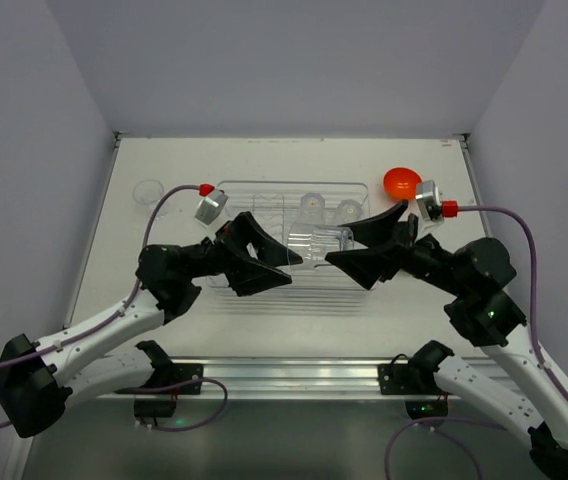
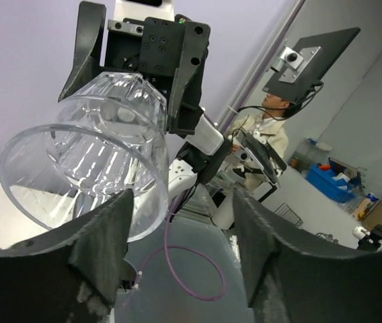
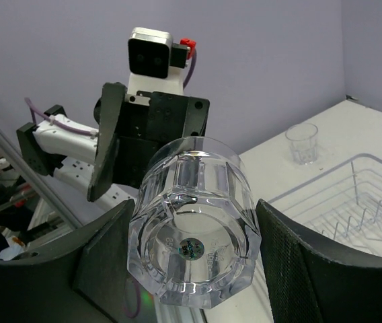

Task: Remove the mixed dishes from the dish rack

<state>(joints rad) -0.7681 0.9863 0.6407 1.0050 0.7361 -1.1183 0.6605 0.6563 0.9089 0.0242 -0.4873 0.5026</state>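
Left arm: Rising from its base at the lower left, it bends at the elbow and runs right toward the middle of the table (image 1: 294, 160). The wrist is turned so the claw faces the other arm.

Left gripper (image 1: 286, 265): Spread wide and grasping nothing. In its own wrist view its fingers (image 2: 103, 249) stand well apart in the foreground. The glass's rim sits partly behind one of them, partly between the two.

Right arm: A mirror of the left, coming up from the lower right, folded at the elbow and stretched left, with the claw pointing at its partner.

Right gripper (image 1: 339, 246): Clenched on the held tumbler (image 1: 316, 243), one finger pressed to each side of the glass near its base.

Held tumbler: Tipped on its side in the air, seen from above over the near part of the dish rack (image 1: 264, 188). Its base faces the right wrist camera and its open mouth faces the left claw.

Dish rack: In the middle of the table, beneath and beyond the two claws.

Rack tumblers (image 1: 312, 203): Two clear glasses stand inside the rack toward its far right.

Lone tumbler (image 1: 149, 190): Upright on the table, left of the rack and apart from it.

Orange-red bowl (image 1: 401, 182): On the table just off the rack's far right corner.
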